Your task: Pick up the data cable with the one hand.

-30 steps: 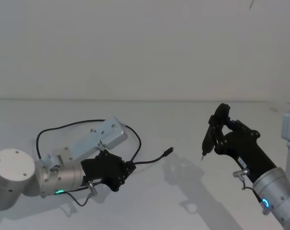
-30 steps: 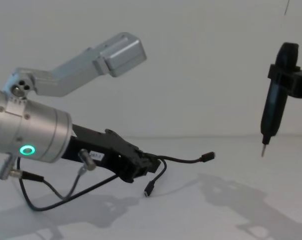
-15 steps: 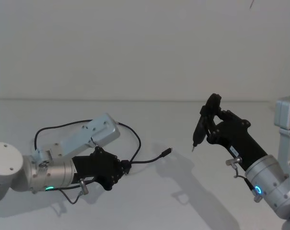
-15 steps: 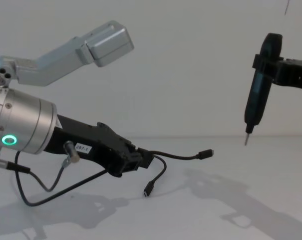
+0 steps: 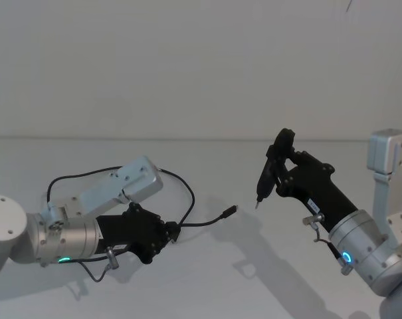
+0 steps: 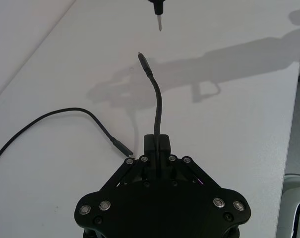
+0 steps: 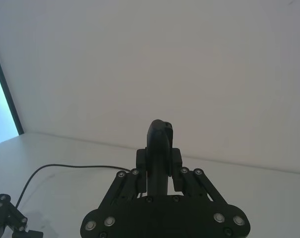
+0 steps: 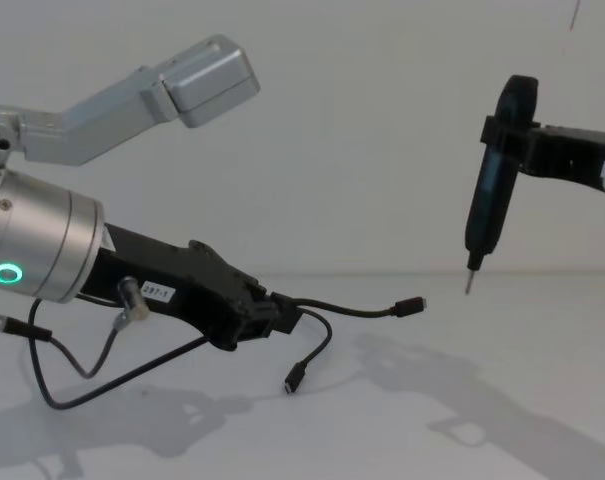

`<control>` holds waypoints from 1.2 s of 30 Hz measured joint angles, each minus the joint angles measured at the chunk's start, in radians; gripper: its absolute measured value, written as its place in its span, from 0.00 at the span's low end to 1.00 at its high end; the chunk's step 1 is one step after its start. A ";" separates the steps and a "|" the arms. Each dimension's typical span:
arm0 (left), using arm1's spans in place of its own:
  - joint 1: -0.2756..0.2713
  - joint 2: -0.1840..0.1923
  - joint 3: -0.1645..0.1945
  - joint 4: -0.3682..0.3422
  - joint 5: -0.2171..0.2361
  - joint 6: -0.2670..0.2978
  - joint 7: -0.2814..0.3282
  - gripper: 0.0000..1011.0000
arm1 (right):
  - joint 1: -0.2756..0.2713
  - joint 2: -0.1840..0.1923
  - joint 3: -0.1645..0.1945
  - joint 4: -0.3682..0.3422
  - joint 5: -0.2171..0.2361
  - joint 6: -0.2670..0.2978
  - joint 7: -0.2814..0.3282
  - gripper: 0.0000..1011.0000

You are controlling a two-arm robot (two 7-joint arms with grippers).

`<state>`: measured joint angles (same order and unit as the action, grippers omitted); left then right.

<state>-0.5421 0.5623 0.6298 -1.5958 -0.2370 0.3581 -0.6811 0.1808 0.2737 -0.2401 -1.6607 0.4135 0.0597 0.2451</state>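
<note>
- Black data cable (image 8: 357, 311): clamped in left pincer (image 8: 274, 312), one plug jutting forward, other dangling below, above white worktop (image 8: 462, 400).
- Right pincer (image 5: 280, 174): raised, gripping black pale-tipped tool (image 8: 490, 190).

Illumination is even, bright and diffuse across the white desk (image 5: 207, 279). My arms cast soft grey shadows on it, lying below the left arm and to the lower left of the right arm in the head and chest views. There is no glare. A green ring light glows on my left arm. Focus is sharp in all views.
</note>
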 joint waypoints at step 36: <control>-0.002 0.006 0.000 -0.001 -0.003 -0.003 -0.008 0.04 | 0.084 -0.023 -0.053 0.136 0.000 -0.070 0.060 0.28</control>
<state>-0.5441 0.5683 0.6297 -1.5969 -0.2398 0.3554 -0.6894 0.2646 0.2504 -0.2928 -1.5242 0.4132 -0.0102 0.3047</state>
